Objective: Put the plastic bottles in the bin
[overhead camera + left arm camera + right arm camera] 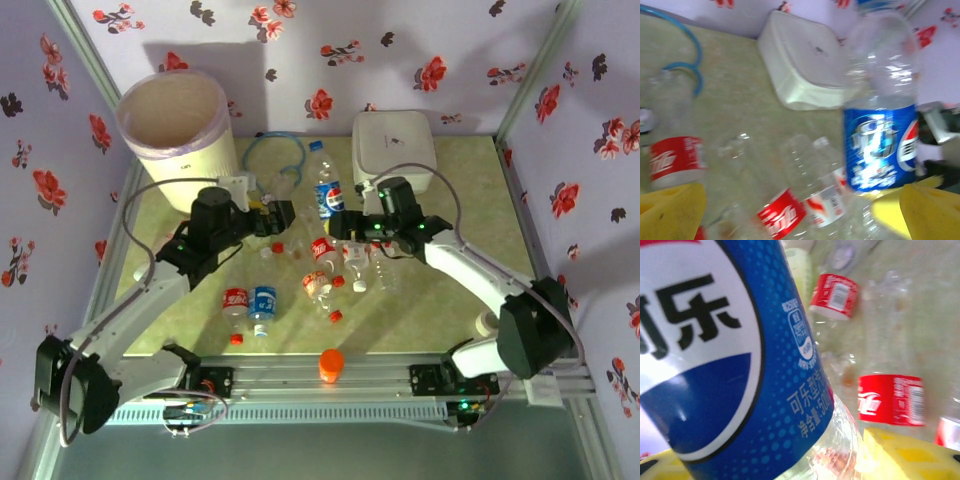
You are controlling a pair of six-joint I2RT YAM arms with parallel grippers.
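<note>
- Filling the right wrist view, the blue-labelled bottle (730, 355) is sitting between the yellow fingers of the right gripper (785, 460), which is grasping it low on the body. In the top view it is leaning near the middle of the far half, with its cap pointing toward 12 o'clock.
- The pale green counter (440, 300) is carrying everything else.
- The bin (190, 165) is standing upright at 10 o'clock in the far corner, with a lilac bag folded over its rim. None of the bottles in view are lying inside it.
- The white lidded box (395, 145) is resting flat at 1 o'clock, against the back wall.
- The left gripper (280, 217) is hovering just at 9 o'clock of the held bottle. Its fingers are spread wide and are holding nothing.
- The other plastic bottles (322, 248) are lying scattered on their sides around the counter's centre. A red-labelled bottle (235, 300) and a second blue one (263, 300) are lying side by side toward 7 o'clock.
- A blue tube (275, 155) is curling in a loop between the bin and the box.
- An orange knob (331, 365) is standing on the near rail at 6 o'clock.
</note>
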